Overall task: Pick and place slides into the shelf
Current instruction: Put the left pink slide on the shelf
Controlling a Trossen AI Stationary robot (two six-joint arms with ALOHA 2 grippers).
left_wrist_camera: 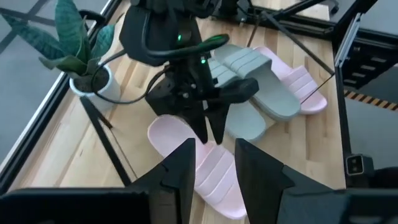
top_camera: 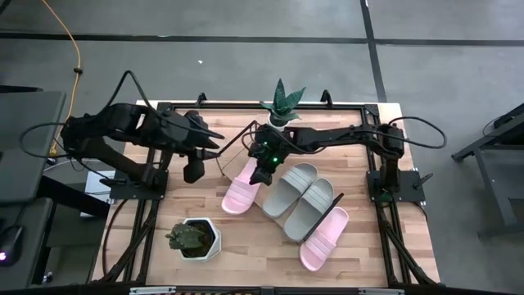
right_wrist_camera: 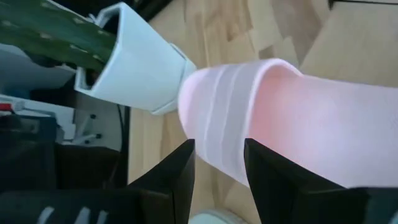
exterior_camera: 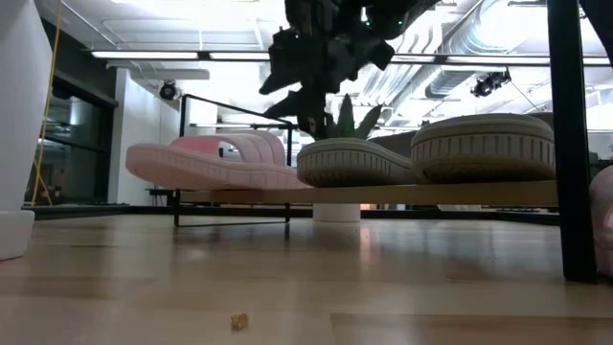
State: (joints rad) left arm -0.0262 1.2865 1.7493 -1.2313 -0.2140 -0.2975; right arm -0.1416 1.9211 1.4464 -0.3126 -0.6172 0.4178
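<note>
pink slide (top_camera: 241,195) just under right hand (top_camera: 261,174)

slides (top_camera: 301,193): matt rubbery foam, ribbed straps
shelf (exterior_camera: 383,195): light wood board, thin black wire frames
tabletop (top_camera: 254,246): pale butcher-block wood, smooth
plant pot (right_wrist_camera: 134,62): white, smooth, faceted
</note>
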